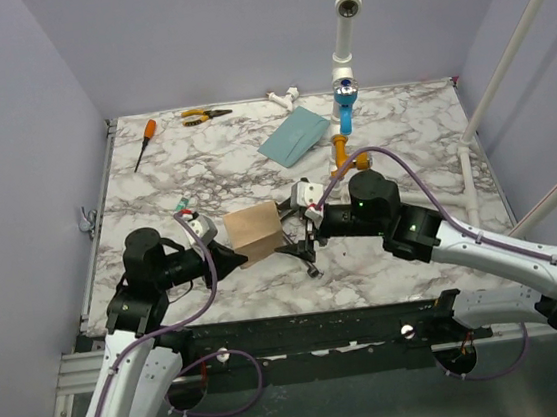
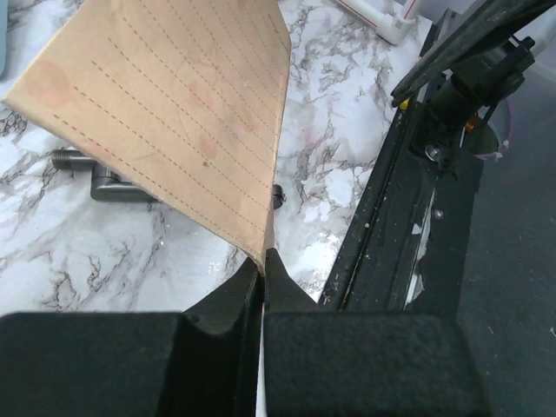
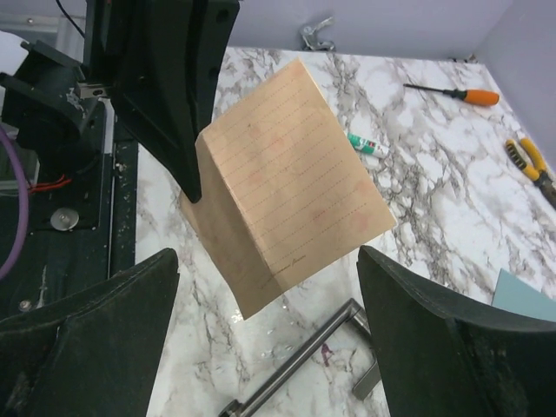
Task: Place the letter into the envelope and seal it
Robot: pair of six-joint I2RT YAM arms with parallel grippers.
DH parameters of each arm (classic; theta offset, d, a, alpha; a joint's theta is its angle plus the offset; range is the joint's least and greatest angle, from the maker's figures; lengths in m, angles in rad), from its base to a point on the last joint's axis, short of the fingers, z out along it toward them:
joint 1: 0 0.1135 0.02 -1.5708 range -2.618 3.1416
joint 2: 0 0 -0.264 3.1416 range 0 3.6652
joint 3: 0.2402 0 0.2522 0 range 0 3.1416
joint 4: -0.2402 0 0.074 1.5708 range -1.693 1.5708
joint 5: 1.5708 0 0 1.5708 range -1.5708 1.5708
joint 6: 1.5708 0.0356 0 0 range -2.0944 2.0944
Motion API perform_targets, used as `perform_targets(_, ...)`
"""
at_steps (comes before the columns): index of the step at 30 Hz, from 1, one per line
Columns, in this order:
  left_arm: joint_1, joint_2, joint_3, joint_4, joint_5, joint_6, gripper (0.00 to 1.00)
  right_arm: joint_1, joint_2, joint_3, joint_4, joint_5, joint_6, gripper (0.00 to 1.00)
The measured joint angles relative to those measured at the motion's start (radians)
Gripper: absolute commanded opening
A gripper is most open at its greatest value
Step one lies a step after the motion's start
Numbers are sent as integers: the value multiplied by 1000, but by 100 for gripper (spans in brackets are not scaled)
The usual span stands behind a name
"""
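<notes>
**Left fingers pinch the letter in the air; right fingers spread around it**

The marbled tabletop [image 1: 402,144] carries most things in view. The left arm [image 1: 155,273] reaches in from the near left and the right arm [image 1: 443,240] from the near right. The two meet over the near middle of the tabletop.

The left fingers [image 2: 263,265] are closed tight on a corner of the letter [image 1: 253,233] and hold it up off the tabletop. The letter is a tan, lined sheet, creased so that two faces show in the right wrist view. It stands tilted, with its free edges in the air.

The right fingers [image 1: 297,242] are spread wide, one on each side of the letter. The right wrist view shows a gap on both sides, so they grip nothing.

The envelope [image 1: 295,136] lies flat toward the far edge, a little right of centre. It is well apart from the letter and just beside the foot of a white pole [image 1: 341,50].

A metal bar [image 3: 300,360] lies on the tabletop below the letter. A screwdriver [image 1: 145,143] with an orange handle lies at the far left. Yellow-handled pliers [image 1: 206,115] lie near it, close to the far edge. A small white-and-green tube [image 1: 183,207] lies near the left arm.
</notes>
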Motion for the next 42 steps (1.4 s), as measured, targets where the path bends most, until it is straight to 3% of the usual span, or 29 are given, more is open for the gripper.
perform_targets(13, 0, 19, 77, -119, 0, 152, 0, 0, 17, 32, -15, -27, -92, 88)
perform_targets(15, 0, 23, 77, -129, 0, 157, 0, 0, -5, 35, -27, -21, -96, 92)
perform_targets(24, 4, 28, 77, -140, 0, 170, 0, 0, -117, 35, -43, 30, -117, 92)
perform_targets(34, 4, 28, 77, -143, -2, 185, 0, 2, -6, 7, 130, -134, -98, 94)
perform_targets(42, 4, 30, 108, -198, -12, 260, 0, 12, 145, 57, 102, -198, -172, 94)
